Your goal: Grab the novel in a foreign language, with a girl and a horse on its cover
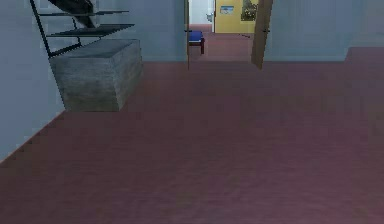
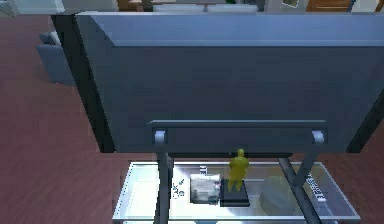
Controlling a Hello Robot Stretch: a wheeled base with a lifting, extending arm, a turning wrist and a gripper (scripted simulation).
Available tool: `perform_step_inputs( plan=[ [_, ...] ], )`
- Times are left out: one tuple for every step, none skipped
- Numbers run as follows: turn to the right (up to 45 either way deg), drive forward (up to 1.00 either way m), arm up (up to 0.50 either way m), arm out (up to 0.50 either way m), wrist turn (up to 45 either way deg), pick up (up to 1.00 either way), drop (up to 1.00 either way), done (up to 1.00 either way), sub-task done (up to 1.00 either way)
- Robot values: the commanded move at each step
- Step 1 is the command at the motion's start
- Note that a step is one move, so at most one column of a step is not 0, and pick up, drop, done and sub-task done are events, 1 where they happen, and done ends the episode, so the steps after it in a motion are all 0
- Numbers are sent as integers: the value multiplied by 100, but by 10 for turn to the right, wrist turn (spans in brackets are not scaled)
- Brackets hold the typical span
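Observation:
In the arm side view a low glass-topped stand (image 2: 135,195) sits under the back of a large dark flat screen (image 2: 230,80). On the stand are a small yellow statuette (image 2: 238,170) on a dark base, a whitish boxy thing (image 2: 205,187) beside it, and a flat grey thing (image 2: 275,187). A small white speckled item (image 2: 180,187) lies left of the box. I cannot tell whether any of these is a book.
The forward view has open red carpet (image 1: 220,150) leading to a doorway (image 1: 225,35) with its door swung open. A grey stone block (image 1: 98,75) under a black shelf rack (image 1: 85,25) stands at the left wall. A grey sofa (image 2: 50,55) stands beyond the screen.

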Motion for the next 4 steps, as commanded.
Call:
perform_step_inputs(
  plan=[
    [0, 0, 50, 0, 0, 0, 0, 0, 0],
    [0, 0, 4, 0, 0, 0, 0, 0, 0],
    [0, 0, 0, 32, 0, 0, 0, 0, 0],
    [0, 0, 0, 0, 450, 0, 0, 0, 0]
  ],
)
